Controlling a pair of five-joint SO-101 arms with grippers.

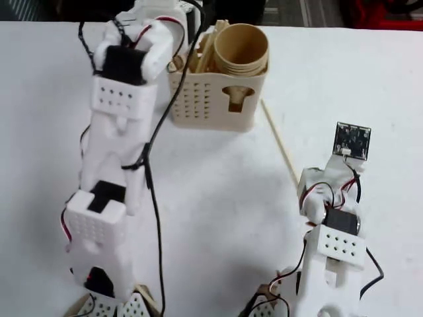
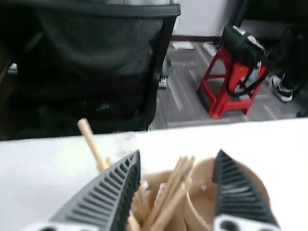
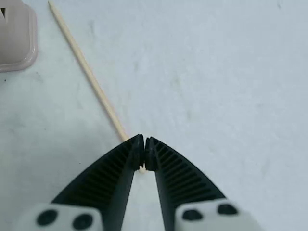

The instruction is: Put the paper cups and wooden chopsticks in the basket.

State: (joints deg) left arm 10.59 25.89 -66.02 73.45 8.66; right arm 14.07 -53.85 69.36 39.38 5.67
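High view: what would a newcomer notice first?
The white basket at the far side, holding paper cups and chopsticks, with the left gripper open above it. Then the single chopstick lying on the table, its near end under the right gripper.

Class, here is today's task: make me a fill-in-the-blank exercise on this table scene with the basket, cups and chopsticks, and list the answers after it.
1. The left hand, above the basket, is ____.
2. The right hand is ____ above one end of a chopstick lying on the table.
3. The paper cups sit ____ the basket.
Missing words: open; shut; inside.
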